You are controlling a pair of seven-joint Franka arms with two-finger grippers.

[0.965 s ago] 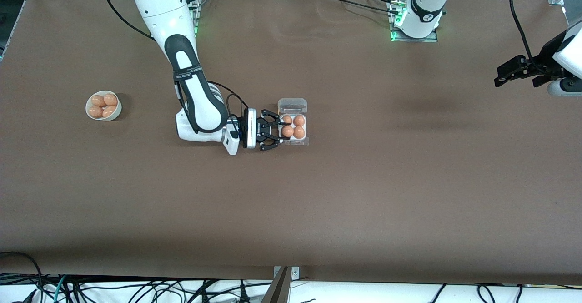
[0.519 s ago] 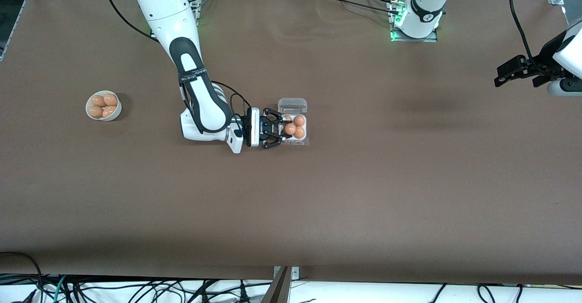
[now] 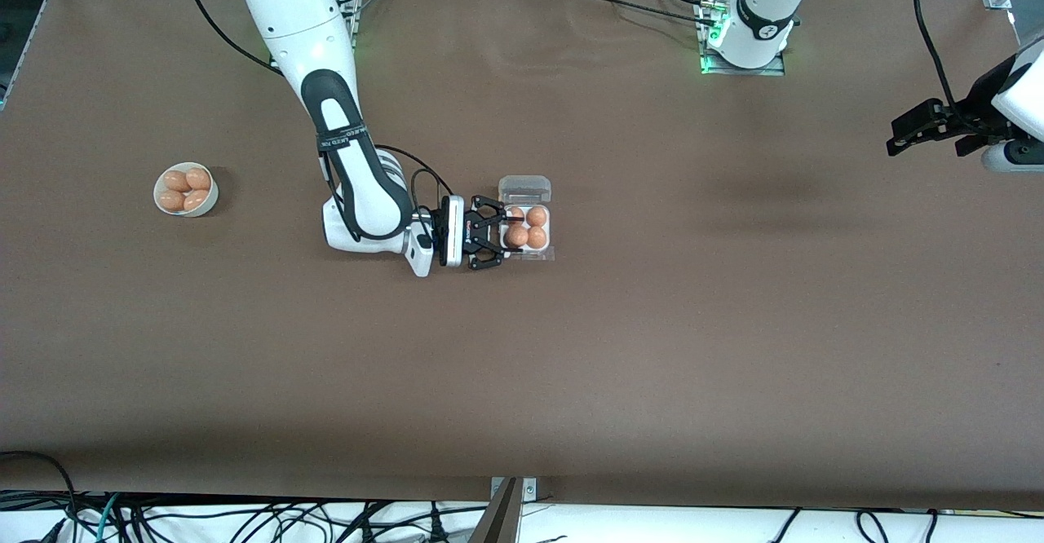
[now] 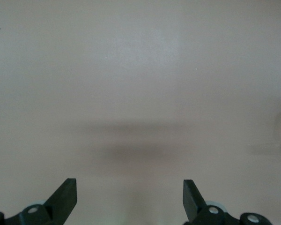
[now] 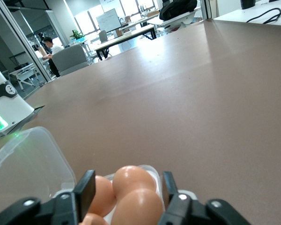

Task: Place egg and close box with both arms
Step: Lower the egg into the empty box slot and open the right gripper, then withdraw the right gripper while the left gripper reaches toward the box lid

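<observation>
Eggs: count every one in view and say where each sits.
8 eggs: four in the white bowl toward the right arm's end, four in the open box at mid-table, where the right gripper stands open around one. Others may lie hidden beneath.

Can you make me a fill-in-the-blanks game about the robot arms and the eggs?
1. The egg carton now has ____ eggs sitting in its cells.
2. The carton's clear lid is ____, not shut.
3. The right gripper is at the carton, and its fingers are ____.
4. The other eggs sit in a round white ____ toward the right arm's end of the table.

The left gripper waits, open, over the table's other end.

Missing words: four; open; open; bowl
</observation>
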